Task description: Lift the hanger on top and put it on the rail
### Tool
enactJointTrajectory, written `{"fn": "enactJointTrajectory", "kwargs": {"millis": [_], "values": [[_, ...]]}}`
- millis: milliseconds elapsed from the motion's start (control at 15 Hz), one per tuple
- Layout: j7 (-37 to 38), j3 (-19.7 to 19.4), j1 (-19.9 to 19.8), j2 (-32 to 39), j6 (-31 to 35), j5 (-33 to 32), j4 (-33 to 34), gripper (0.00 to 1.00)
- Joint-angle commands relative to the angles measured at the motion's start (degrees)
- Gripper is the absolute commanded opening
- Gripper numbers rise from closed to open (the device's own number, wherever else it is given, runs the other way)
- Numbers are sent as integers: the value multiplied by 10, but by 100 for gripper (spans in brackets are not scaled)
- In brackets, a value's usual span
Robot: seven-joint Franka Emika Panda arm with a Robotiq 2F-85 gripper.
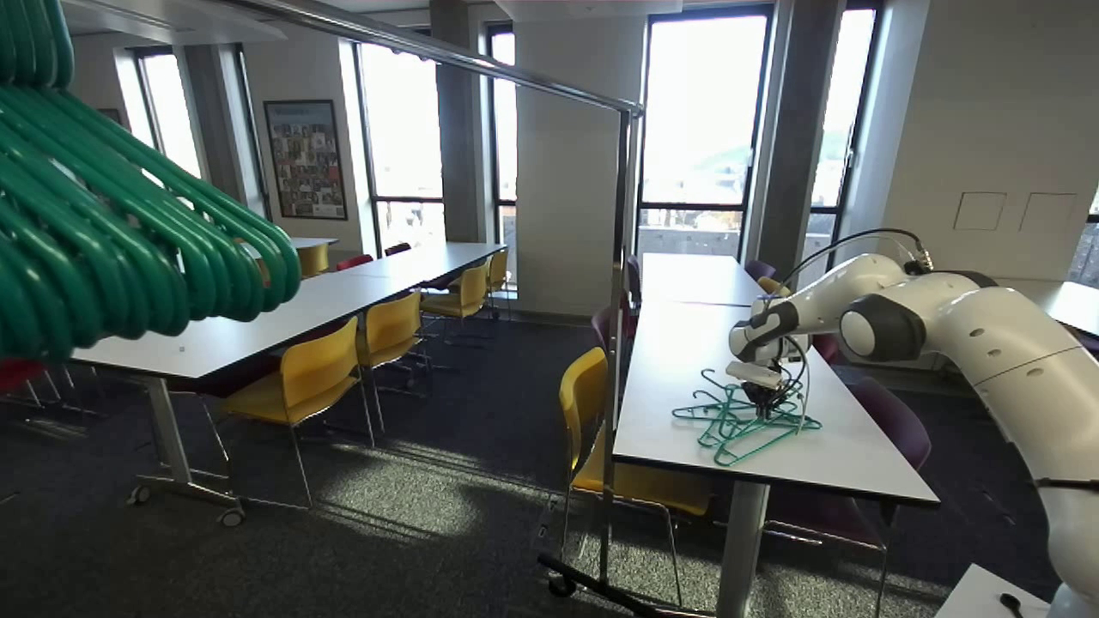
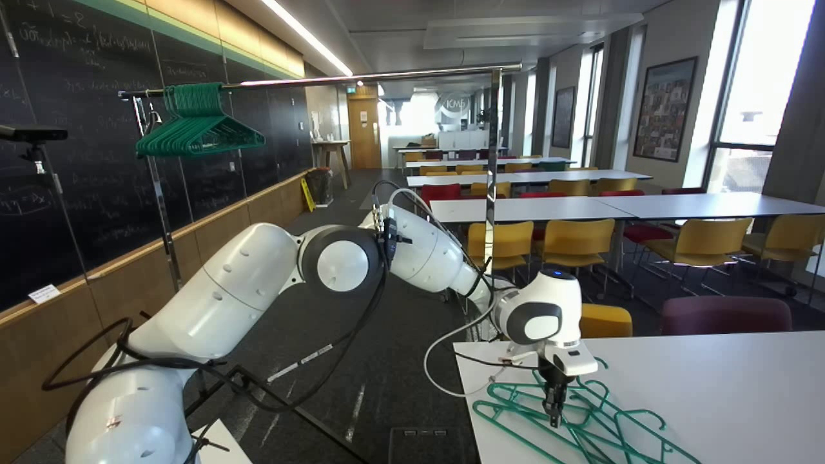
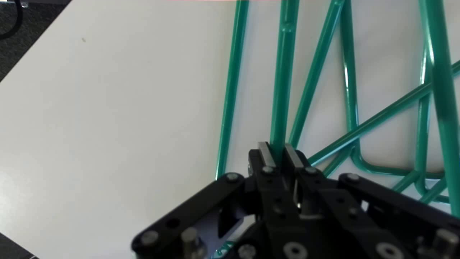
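Note:
Several green plastic hangers lie overlapping on the white table, shown in both exterior views [image 1: 767,447] [image 2: 519,435]. My gripper [image 1: 762,412] points down into this pile, also in an exterior view [image 2: 554,420]. In the wrist view its fingers [image 3: 277,151] are close together around the bar of the upper green hanger [image 3: 283,79], which runs between the pads. Other hanger bars lie beside and below it. The part of the bar behind the fingers is hidden. The silver rail [image 1: 481,64] shows high up in both exterior views [image 2: 387,75].
Several green hangers [image 2: 200,132] hang at one end of the rail. They are large in an exterior view [image 1: 129,215]. The rack's upright post [image 1: 616,283] stands beside the white table [image 1: 687,343]. Yellow chairs [image 1: 584,395] and purple chairs [image 1: 893,421] stand around it.

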Motion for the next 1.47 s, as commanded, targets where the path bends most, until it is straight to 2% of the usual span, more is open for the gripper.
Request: {"fn": "enactJointTrajectory", "kwargs": {"millis": [0,267,600,1067,1400], "values": [[-92,35,-5,-91,26,4,-96,2],[-201,62,0,-187,38,20,-189,2],[-351,90,-8,-298,-15,47,-267,2],[-541,88,-7,-393,-180,38,-297,2],[-652,88,-5,-409,-341,50,-260,2]]}}
